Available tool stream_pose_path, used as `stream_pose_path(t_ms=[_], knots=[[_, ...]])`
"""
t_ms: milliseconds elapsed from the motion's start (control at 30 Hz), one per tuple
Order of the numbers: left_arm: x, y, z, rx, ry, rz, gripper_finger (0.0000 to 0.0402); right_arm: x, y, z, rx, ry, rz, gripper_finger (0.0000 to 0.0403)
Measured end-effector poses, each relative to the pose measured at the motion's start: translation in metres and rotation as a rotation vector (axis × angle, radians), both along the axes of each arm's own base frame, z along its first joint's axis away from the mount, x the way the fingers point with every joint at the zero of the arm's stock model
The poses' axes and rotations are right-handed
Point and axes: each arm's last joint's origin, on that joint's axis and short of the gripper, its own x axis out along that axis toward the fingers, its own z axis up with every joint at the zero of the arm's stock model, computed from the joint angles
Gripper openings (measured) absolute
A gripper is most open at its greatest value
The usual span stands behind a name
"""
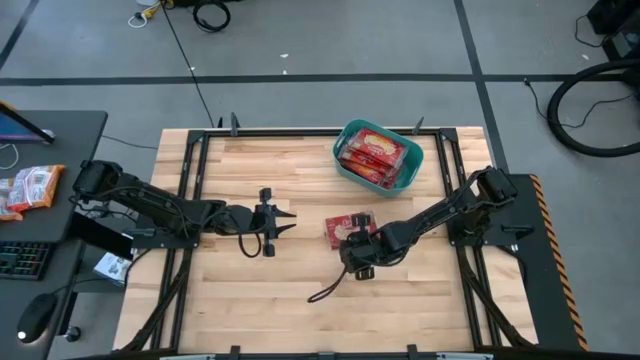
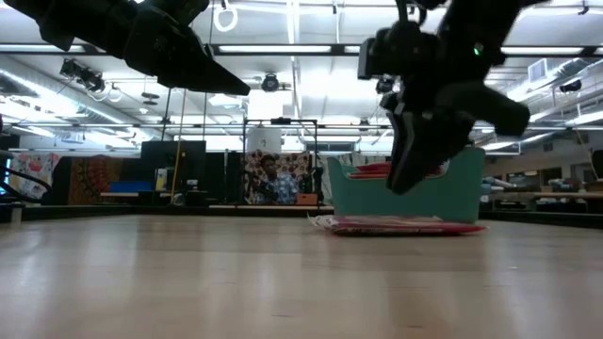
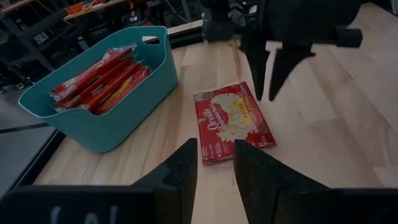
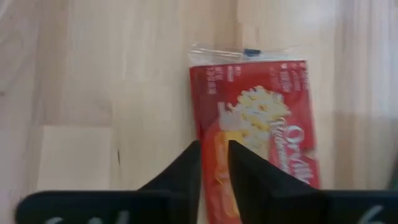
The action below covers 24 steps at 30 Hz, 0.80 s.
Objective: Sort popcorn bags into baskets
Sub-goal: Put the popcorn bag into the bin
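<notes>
**One bag on the table, the rest in the tub**

Bare wood fills the front of the table, and further back a single red popcorn bag lies flat, face up, near the middle. Above it hangs the right gripper, fingers pointing down at the bag; the low view shows the tips clear of the table and of the bag. Its fingers stand only a narrow slit apart and have nothing between them, so it is nearly closed and empty. In its wrist view the bag sits just past the fingertips, its clear seam at the far edge.

Beyond the bag, toward the table's far edge on the right arm's side, stands the teal tub. Several red bags are packed in it, leaning on edge.

Left of the loose bag, well apart from it, the left gripper hovers above the table, pointed at the bag. Its fingers are slightly parted and hold nothing.
</notes>
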Motion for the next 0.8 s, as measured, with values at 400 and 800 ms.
stream_pose_path(t_ms=[400, 800], knots=[[0.0, 0.0, 0.0, -0.001, -0.002, 0.0, 0.0109, -0.013, -0.011, -0.034, -0.016, -0.058, -0.044, 0.0228], [0.0, 0.0, 0.001, 0.002, -0.006, -0.001, 0.0109, -0.014, -0.016, -0.042, -0.09, -0.076, 0.05, 0.026]])
